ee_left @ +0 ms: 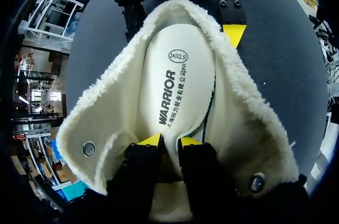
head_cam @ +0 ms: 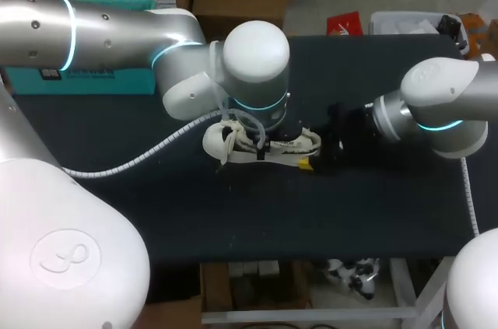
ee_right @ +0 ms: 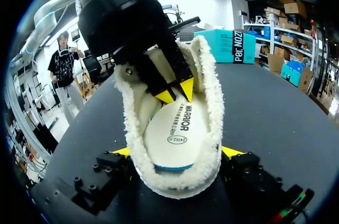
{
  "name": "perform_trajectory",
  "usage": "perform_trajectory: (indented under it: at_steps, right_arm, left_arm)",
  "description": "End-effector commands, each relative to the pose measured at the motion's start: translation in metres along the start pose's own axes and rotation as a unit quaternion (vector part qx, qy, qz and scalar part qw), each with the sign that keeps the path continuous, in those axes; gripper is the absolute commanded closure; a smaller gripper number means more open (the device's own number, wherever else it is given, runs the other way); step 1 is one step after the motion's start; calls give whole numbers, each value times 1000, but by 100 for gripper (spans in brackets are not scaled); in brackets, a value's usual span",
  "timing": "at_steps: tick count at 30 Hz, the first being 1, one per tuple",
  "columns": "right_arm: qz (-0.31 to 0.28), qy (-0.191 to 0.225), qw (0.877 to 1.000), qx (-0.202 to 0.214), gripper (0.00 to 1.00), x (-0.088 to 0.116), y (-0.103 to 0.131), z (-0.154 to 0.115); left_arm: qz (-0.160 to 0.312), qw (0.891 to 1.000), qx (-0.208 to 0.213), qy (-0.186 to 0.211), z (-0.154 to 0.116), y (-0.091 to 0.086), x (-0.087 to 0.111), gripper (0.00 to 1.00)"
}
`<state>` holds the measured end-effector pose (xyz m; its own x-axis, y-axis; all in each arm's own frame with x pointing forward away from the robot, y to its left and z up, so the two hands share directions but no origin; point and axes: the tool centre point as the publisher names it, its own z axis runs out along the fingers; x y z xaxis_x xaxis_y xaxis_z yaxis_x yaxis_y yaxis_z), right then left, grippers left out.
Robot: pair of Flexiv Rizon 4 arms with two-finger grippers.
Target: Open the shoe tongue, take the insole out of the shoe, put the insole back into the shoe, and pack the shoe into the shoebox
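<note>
**Both pincers on the fleece-lined shoe, mid-counter**

So the shoe [head_cam: 216, 139] sat on its sole around the middle of the black counter [head_cam: 233, 220], opening up and heel toward the right arm. The right pincer [ee_right: 177, 152] was spread wide around the heel with a yellow tip pressed against each side, so it had the shoe clamped. The left pincer [ee_left: 170, 141] hung tilted over the opening, fingers nearly together with just a sliver of gap. Looked like its tips were nipping the white insole [ee_left: 177, 75] near its middle. The insole lay inside the shoe, heel edge riding a bit high against the fleece. The teal shoebox [ee_right: 229, 47] sat well apart at the counter's far left corner.
</note>
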<state>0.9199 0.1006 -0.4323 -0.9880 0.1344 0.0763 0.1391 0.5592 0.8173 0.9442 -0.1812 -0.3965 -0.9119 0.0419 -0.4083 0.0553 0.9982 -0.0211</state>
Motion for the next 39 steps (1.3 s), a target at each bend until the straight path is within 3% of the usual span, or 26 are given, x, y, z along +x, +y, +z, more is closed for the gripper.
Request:
perform_trajectory:
  at_steps: [1,5,7,16,25,39]
  right_arm:
    - [-2,2,1000,0,100,4,-5,3]
    - [-2,2,1000,0,100,4,-5,3]
    - [-2,2,1000,0,100,4,-5,3]
    - [-2,2,1000,0,100,4,-5,3]
    - [-2,2,1000,0,100,4,-5,3]
    - [-2,2,1000,0,100,4,-5,3]
  left_arm:
    - [0,1000,-1,-4,101,1,-15,80]
    - [-1,1000,-1,-4,104,0,-19,87]
    - [-2,1000,0,-7,102,-2,-23,100]
    - [-4,1000,13,-9,68,-8,-29,100]
    - [7,998,49,44,16,-12,-18,100]
    - [-8,988,108,107,-36,-18,-2,100]
